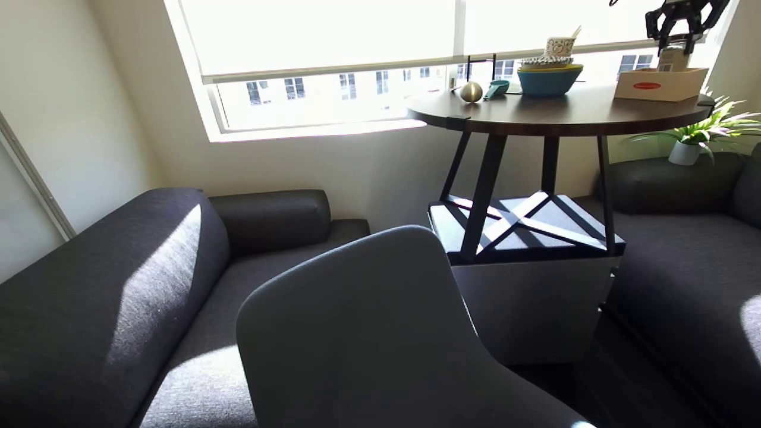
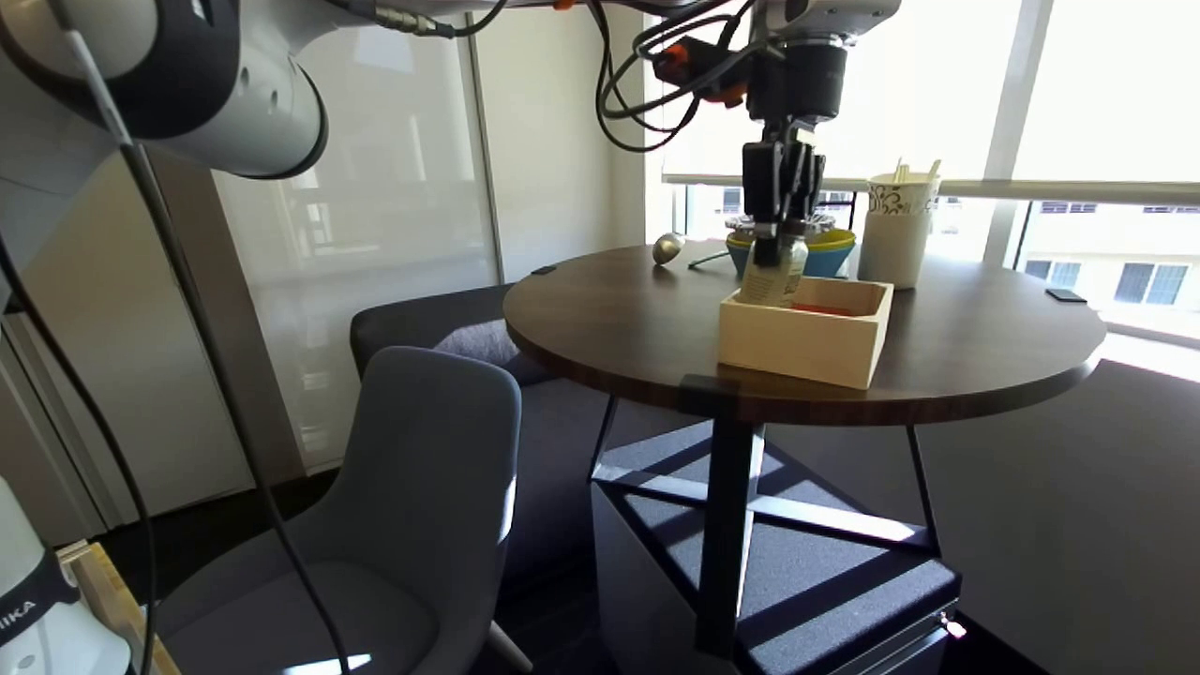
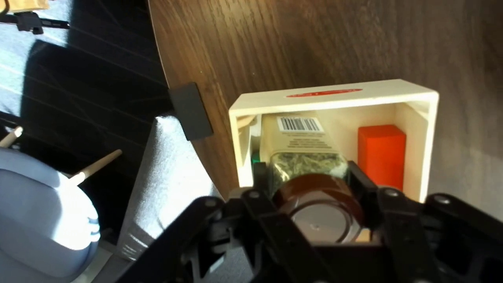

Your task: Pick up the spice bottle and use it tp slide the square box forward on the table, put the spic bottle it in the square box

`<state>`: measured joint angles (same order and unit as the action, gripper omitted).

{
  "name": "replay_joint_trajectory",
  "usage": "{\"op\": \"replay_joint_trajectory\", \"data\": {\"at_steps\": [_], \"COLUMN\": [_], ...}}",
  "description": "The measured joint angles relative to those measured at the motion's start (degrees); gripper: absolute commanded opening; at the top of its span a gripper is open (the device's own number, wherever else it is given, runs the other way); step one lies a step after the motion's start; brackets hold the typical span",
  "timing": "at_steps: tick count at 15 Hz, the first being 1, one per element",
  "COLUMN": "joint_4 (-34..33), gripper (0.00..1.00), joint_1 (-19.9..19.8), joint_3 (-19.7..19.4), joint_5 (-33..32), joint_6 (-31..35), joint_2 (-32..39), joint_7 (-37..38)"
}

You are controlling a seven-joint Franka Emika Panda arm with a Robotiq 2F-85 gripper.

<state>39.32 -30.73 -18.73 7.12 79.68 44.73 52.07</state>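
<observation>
Wrist view: spice bottle, brown-capped, barcoded, greenish inside.

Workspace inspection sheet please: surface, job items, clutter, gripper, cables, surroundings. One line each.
Surface: round dark-brown wood-grain table; flat black rectangular piece at its edge.
Job items: brown-capped clear spice bottle, lower end inside the pale tan square box; whether it touches the box's bottom is hidden.
Clutter: red rectangular block inside the box; on the table, stacked round blue and yellow bowls, a cream patterned cylindrical cup and a gold-coloured round object.
Gripper: black two-finger gripper, shut on the bottle.
Cables: dark cables hang and loop by the white robot arm; snagging, nothing seen.
Surroundings: grey shell chair, dark-grey fabric sofa, white window blinds.
</observation>
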Motion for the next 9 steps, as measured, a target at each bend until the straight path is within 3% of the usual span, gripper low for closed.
{"op": "replay_joint_trajectory", "data": {"at_steps": [5, 7, 9], "joint_4": [-0.2, -0.2, -0.2], "gripper": [0.24, 0.74, 0.82], "joint_1": [0.0, 0.0, 0.0], "joint_3": [0.0, 0.0, 0.0], "joint_5": [0.0, 0.0, 0.0], "joint_6": [6.0, 7.4, 7.4], "joint_2": [0.0, 0.1, 0.2], "joint_7": [1.3, 2.2, 2.5]}}
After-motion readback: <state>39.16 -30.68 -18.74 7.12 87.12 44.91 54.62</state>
